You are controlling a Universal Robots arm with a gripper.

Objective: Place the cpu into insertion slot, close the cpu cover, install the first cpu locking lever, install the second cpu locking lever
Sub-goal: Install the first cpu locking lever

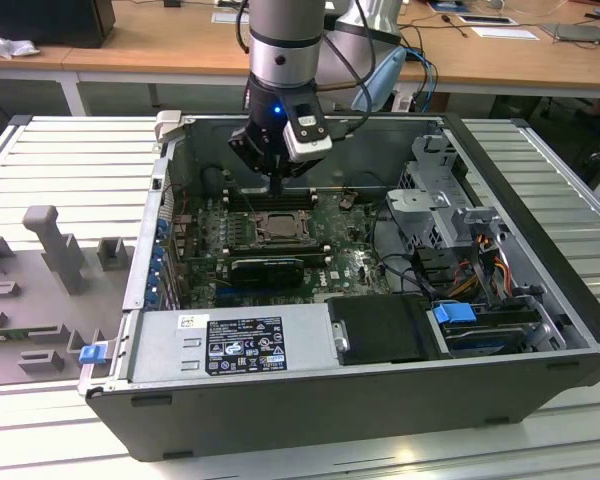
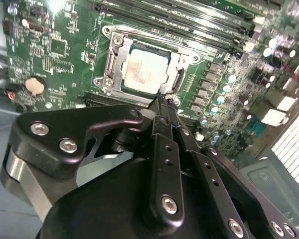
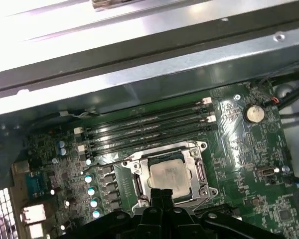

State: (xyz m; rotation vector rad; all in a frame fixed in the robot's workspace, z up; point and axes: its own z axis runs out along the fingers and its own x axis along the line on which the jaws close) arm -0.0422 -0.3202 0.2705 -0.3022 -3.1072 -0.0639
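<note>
A computer case [image 1: 310, 400] is lying open on a grey table [image 1: 70, 160], with the claw [image 2: 162, 102] hanging over the slot [image 3: 199, 172].
The cpu [image 3: 168, 175] is sitting in the slot, and the cover [image 3: 164, 152] is lying flat around it. The claw is pinching shut on nothing, its tip in the air above the slot, with the cpu below it.

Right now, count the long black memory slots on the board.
8 memory slots, parallel in two banks, one on each side of the insertion slot.

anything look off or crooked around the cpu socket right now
Nothing stands out. The cpu sits flat and square in the insertion slot, the cpu cover lies down around it, and the gripper is above the socket.
</note>
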